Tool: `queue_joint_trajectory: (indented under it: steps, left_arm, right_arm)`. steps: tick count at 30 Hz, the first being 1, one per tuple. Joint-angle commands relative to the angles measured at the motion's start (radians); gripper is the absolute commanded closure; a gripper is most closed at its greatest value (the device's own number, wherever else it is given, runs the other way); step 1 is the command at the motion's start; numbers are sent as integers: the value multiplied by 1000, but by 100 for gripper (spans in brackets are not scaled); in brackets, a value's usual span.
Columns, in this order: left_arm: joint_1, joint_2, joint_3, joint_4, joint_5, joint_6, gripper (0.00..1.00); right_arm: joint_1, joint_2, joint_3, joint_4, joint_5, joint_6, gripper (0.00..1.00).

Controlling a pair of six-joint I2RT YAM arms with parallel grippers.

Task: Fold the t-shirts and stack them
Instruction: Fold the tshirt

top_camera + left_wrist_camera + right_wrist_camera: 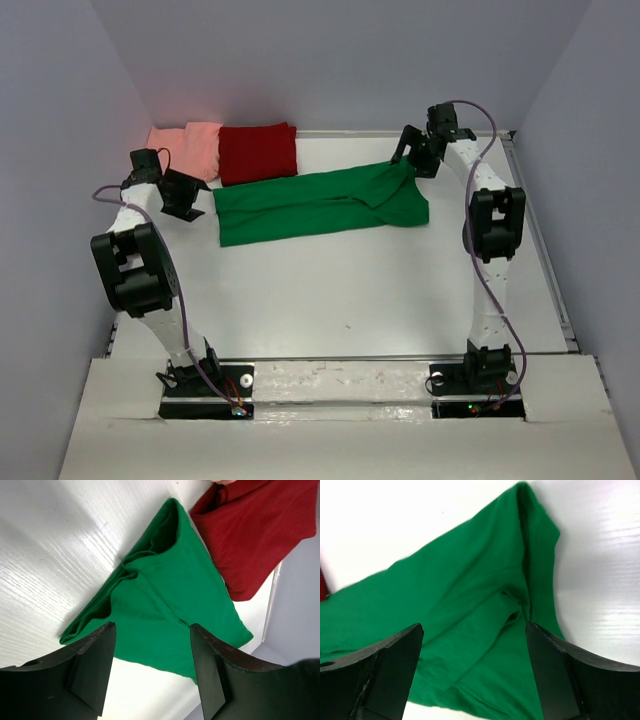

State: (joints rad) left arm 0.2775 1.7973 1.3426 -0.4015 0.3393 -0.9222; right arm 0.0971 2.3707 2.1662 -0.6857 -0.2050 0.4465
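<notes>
A bright green t-shirt (320, 205) lies across the table, folded into a long band. At the back left a dark red t-shirt (258, 152) sits folded, with a salmon-pink one (190, 145) beside it. My left gripper (200, 200) hovers open at the green shirt's left end. Seen from its wrist, the left gripper (152, 647) holds nothing, and the green shirt (170, 605) and the red shirt (250, 530) lie below it. My right gripper (412, 158) is open over the shirt's right end. In its own view the right gripper (475, 647) is empty above the green fabric (470, 610).
The white table (380, 290) is ringed by a raised metal rim (545, 250) on the right and at the back. Grey walls stand close on three sides. Both arm bases sit at the near edge.
</notes>
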Motion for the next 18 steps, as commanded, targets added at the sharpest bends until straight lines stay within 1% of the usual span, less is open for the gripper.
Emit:
queue_joint_trajectory:
  steps: [1, 4, 5, 6, 7, 8, 9, 10, 11, 12, 13, 14, 15, 17, 18]
  left_arm:
    - [-32, -79, 18, -19, 41, 28, 30]
    - [-81, -76, 46, -49, 32, 40, 32]
    - [-124, -78, 61, -54, 23, 42, 37]
    - [-147, -76, 64, -53, 21, 40, 39]
    - [-199, -73, 72, -46, 24, 39, 46]
    - [-199, -70, 78, -43, 27, 39, 53]
    - [-248, -55, 81, -36, 32, 37, 62]
    - [-270, -43, 90, -31, 47, 36, 85]
    - [-323, -24, 92, -22, 52, 33, 97]
    - [-343, -18, 92, -16, 55, 28, 100]
    - [-363, -13, 90, -5, 56, 25, 100]
    - [-385, -9, 90, 7, 53, 22, 100]
    - [-423, -3, 90, 27, 50, 19, 100]
    - [-460, 8, 105, 33, 40, 19, 100]
    - [-490, 26, 112, 36, 40, 22, 100]
  right_arm:
    - [-8, -117, -45, 94, -111, 44, 12]
    - [-8, -148, -110, 83, -213, 86, 15]
    - [-8, -160, -135, 86, -226, 95, 17]
    - [-8, -197, -196, 95, -234, 116, 17]
    - [-8, -220, -233, 135, -247, 126, 17]
    - [-8, -243, -268, 153, -257, 136, 17]
    - [-8, -263, -298, 169, -272, 158, 18]
    - [-8, -296, -346, 185, -281, 170, 21]
    - [-8, -312, -365, 189, -292, 184, 24]
    - [-8, -326, -382, 192, -297, 189, 27]
    - [-8, -355, -425, 204, -300, 198, 39]
    - [-8, -370, -446, 213, -301, 204, 48]
    - [-8, -384, -468, 224, -310, 208, 59]
    - [-8, -416, -514, 235, -310, 212, 91]
    - [-8, -422, -525, 236, -312, 215, 100]
